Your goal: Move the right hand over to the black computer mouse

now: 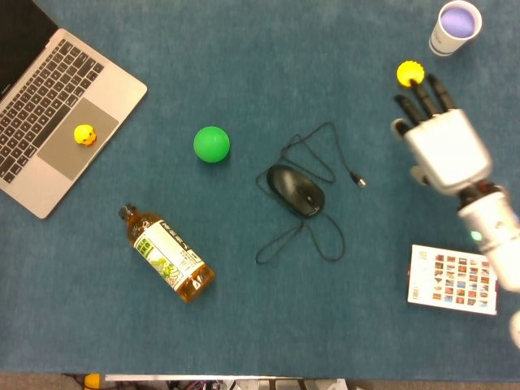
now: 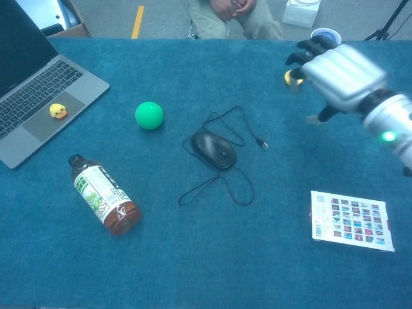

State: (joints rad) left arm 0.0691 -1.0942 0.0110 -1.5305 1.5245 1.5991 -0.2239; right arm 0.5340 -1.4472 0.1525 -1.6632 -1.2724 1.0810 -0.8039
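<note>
The black computer mouse (image 1: 296, 190) (image 2: 214, 150) lies near the middle of the blue table, its thin cable (image 1: 325, 146) looping around it. My right hand (image 1: 439, 140) (image 2: 335, 71) hovers above the table to the right of the mouse, well apart from it, palm down with fingers spread and nothing in it. Its fingertips (image 1: 418, 88) reach toward the yellow cap. My left hand shows in neither view.
A green ball (image 1: 211, 144) lies left of the mouse and a tea bottle (image 1: 167, 254) on its side further front left. An open laptop (image 1: 57, 114) with a small yellow duck (image 1: 84, 134) sits far left. A yellow cap (image 1: 409, 72), a cup (image 1: 454, 26) and a picture card (image 1: 453, 279) are on the right.
</note>
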